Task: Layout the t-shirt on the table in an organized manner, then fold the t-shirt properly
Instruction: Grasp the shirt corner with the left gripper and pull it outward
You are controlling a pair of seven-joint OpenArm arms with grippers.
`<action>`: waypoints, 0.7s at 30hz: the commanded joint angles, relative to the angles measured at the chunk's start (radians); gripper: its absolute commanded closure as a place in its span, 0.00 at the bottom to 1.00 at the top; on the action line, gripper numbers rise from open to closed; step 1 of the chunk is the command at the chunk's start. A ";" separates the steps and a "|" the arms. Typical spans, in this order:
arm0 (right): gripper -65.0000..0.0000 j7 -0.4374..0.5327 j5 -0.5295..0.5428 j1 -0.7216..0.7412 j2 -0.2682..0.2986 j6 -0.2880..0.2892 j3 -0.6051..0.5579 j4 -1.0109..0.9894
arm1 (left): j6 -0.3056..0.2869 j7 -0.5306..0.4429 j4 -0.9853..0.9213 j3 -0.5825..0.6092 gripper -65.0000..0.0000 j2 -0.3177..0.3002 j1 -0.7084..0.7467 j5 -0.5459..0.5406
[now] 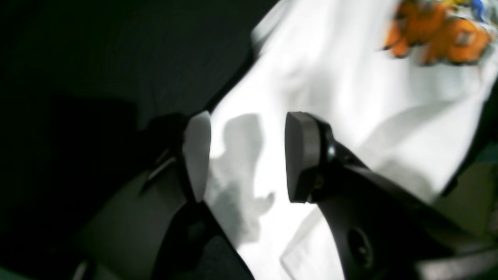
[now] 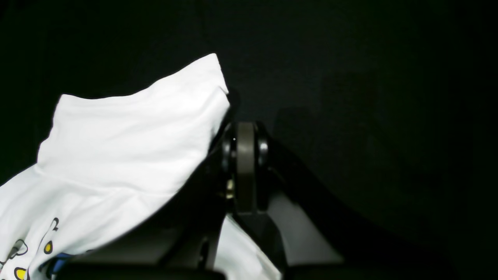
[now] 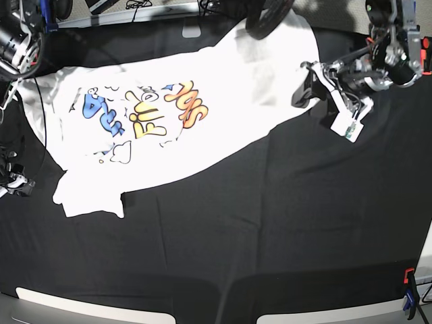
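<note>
One t-shirt (image 3: 202,128) lies printed side up on the table (image 3: 283,223), spread slantwise across the far half of the black cloth, its hem end toward the base view's right and its collar end toward the left; one short sleeve (image 3: 91,202) sticks out toward the near left. Three bright patches of print show on its chest, blue, yellow and orange, with a small cloud outline beside them. No container of any kind stands on the cloth. Two arms reach in. The left gripper (image 1: 247,155) hangs just over the shirt's plain white edge with its jaws well apart and nothing between them, its shadow falling on the fabric below; in the base view it sits at the right end of the shirt (image 3: 307,84). The right gripper (image 2: 245,167) has its jaws pressed together; white cloth (image 2: 132,128) lies flat on the table to one side, well below it. One clamp (image 3: 408,293) with red and blue parts grips the table's near right edge.
</note>
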 commanded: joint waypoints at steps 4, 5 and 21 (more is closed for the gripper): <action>1.00 0.020 0.018 0.025 0.028 0.016 0.004 0.018 | -0.011 -0.018 -0.045 -0.003 0.56 -0.006 -0.016 -0.119; 1.00 0.020 0.018 0.025 0.028 0.016 0.004 0.018 | -0.021 -0.024 -0.051 -0.003 0.56 -0.006 -0.016 -0.119; 1.00 -0.007 0.085 0.025 0.028 0.016 0.004 0.018 | -0.040 -0.108 -0.109 -0.004 0.56 -0.006 -0.022 -0.079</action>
